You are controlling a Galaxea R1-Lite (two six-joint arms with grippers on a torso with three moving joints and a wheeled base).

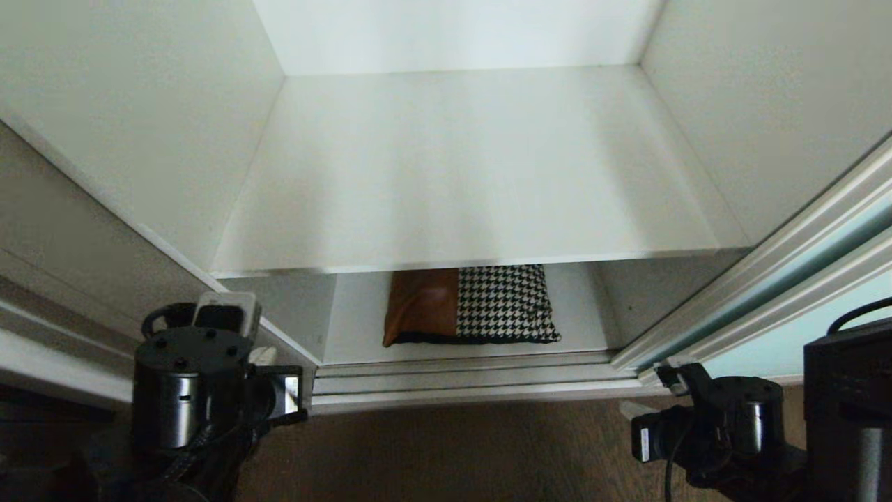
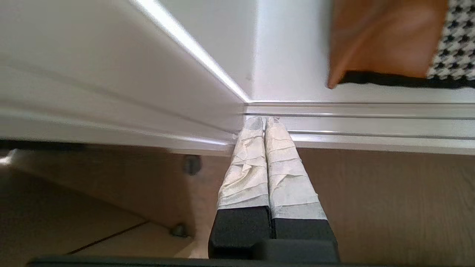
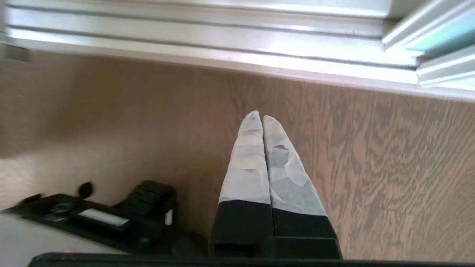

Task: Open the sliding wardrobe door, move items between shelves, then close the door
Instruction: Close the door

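1. Inside the open wardrobe, a wide white shelf (image 1: 460, 167) spans the compartment, its thin front edge facing the robot.
2. Below that shelf, a square cushion (image 1: 470, 307) lies flat on the lower shelf (image 1: 352, 314), close to the front. Its tan-orange patch is on the robot's left, the black-and-white houndstooth part on the right, and a black edge shows along the front.
3. At the right, the sliding door (image 1: 787, 335) of pale aqua glass in a silvery frame stands pushed aside, leaving the compartment open.
4. A silvery door track (image 1: 460, 383) runs along the wardrobe's base, with brown wood floor (image 1: 446, 453) in front of it.
5. The left gripper (image 2: 264, 120) is low by the wardrobe's left front corner; its tape-wrapped fingers (image 2: 245, 170) are pressed together, holding nothing, with the tips over the track.
6. The right gripper (image 3: 259, 116) hangs over the floor near the track and the door's lower corner; its fingers (image 3: 248, 163) are likewise closed together and empty.
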